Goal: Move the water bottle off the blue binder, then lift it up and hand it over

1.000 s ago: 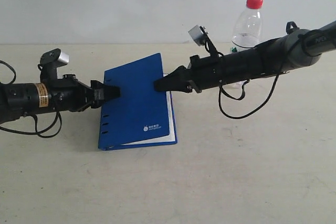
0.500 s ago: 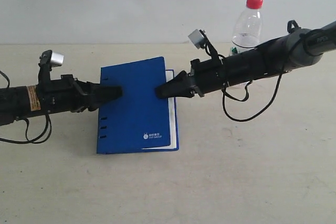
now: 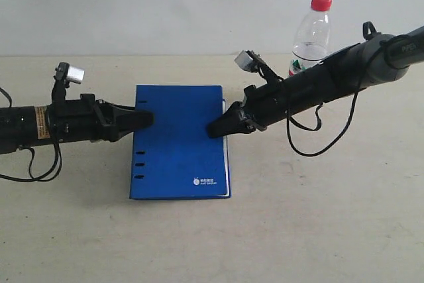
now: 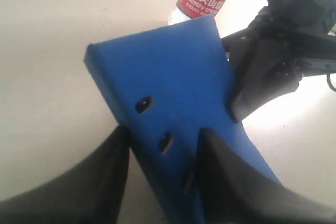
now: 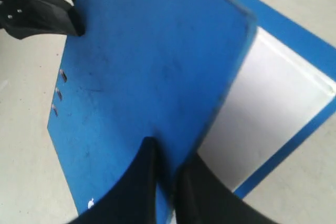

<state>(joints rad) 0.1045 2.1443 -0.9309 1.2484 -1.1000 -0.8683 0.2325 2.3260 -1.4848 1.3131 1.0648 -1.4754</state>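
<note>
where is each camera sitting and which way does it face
Exterior: off the arms, facing the table; shows both arms, left end effector, right end effector, blue binder, water bottle.
Left wrist: on the left arm, looking along its fingers at the binder's slotted edge.
Right wrist: on the right arm, looking down past its shut fingers at the binder's cover.
Shared: both wrist views show the binder and the opposite end effector.

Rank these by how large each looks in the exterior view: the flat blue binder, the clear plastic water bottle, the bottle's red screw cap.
1. flat deep-blue ring binder
2. clear plastic water bottle, partly hidden by the right arm and farther back
3. red screw cap
</note>
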